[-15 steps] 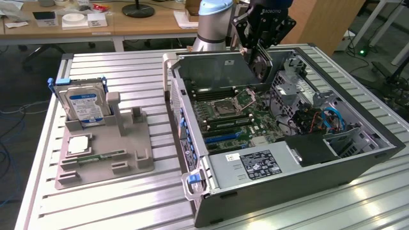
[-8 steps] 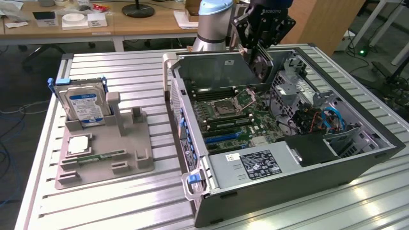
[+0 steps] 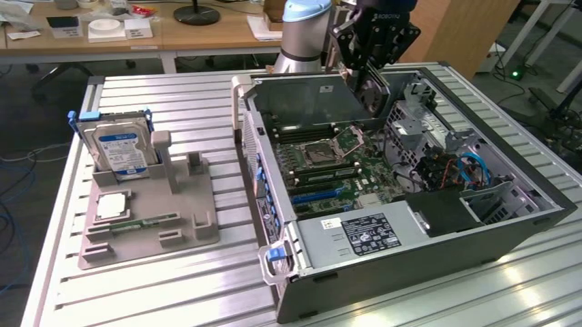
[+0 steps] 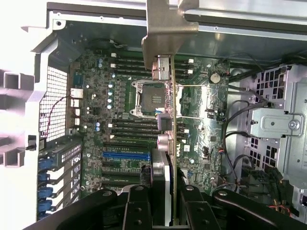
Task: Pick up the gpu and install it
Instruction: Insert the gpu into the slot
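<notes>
Hovering over motherboard [image 4: 120, 120], tool [image 4: 164, 213] clamping gpu [image 4: 162, 167] (hard drive [image 3: 123, 150] well aside).

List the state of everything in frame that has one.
gripper: shut on the gpu.
gpu: held upright over the motherboard, not seated.
blue slot: empty.
case: lying on its side, side open.
hard drive: upright in the holder.
memory stick: standing on its long edge in the holder.
</notes>
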